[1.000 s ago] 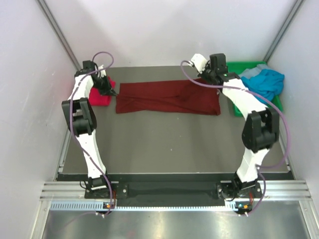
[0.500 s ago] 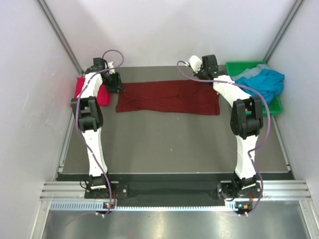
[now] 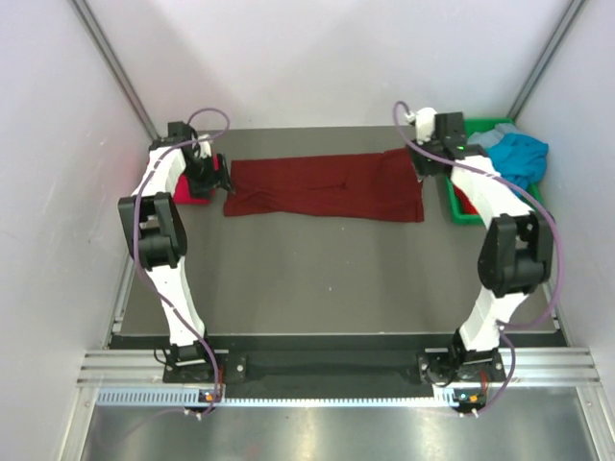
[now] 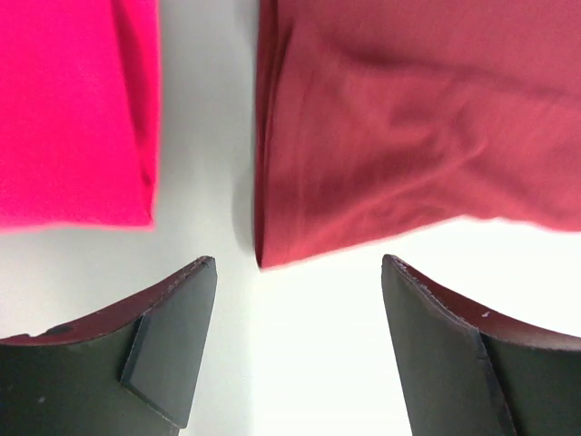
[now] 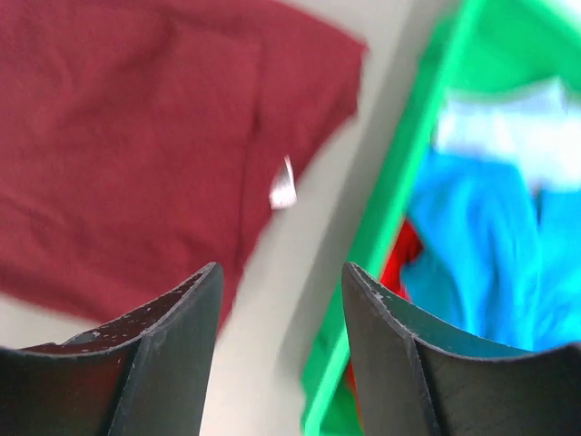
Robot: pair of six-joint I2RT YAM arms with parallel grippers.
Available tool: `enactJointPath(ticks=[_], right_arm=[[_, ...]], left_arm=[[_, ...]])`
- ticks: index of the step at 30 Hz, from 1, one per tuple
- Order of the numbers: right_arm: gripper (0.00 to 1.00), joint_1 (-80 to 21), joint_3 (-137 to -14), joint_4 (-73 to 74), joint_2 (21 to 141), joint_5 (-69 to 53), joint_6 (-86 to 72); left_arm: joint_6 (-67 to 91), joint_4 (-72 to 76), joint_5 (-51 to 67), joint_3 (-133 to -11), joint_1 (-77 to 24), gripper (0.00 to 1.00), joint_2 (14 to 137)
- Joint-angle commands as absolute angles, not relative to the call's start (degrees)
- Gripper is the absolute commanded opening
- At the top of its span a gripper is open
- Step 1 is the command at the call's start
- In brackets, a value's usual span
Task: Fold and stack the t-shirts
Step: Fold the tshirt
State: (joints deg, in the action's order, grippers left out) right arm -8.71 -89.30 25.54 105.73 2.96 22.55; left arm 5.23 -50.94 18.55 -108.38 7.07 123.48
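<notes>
The dark maroon t-shirt lies folded into a long strip across the back of the table. Its left end shows just ahead of my left gripper, which is open and empty above the bare table. The bright crimson t-shirt lies folded to the left of it, largely hidden under the left arm in the top view. My right gripper is open and empty over the gap between the maroon shirt's right end and the bin. The teal-blue t-shirt lies bunched in that bin.
The green plastic bin stands at the back right, its rim close to the right gripper's right finger. Red cloth shows under the teal shirt. White walls close in the table on three sides.
Both grippers went from shut to open and let go of the maroon shirt. The right gripper moved right, from over the shirt toward the bin. The left gripper drew back off the shirt's left end.
</notes>
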Motion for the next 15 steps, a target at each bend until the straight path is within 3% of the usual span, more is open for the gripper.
enactJointPath(ticks=[1,10,15], right_arm=[[0.56,-5.19,-85.09,29.70,101.16,-5.08,14.24],[0.55,-1.67,-78.58,33.13,102.48,-18.09,12.31],[0.53,-1.93,-73.66,31.03,102.57,-18.11,10.64]], left_arm=[[4.74,-52.91,20.39,-104.07,6.95,0.78,121.90],[3.78,-53.26,18.81,-105.29,6.33,0.78,125.07],[3.08,-53.26,18.11,-104.94,4.84,0.77,125.68]])
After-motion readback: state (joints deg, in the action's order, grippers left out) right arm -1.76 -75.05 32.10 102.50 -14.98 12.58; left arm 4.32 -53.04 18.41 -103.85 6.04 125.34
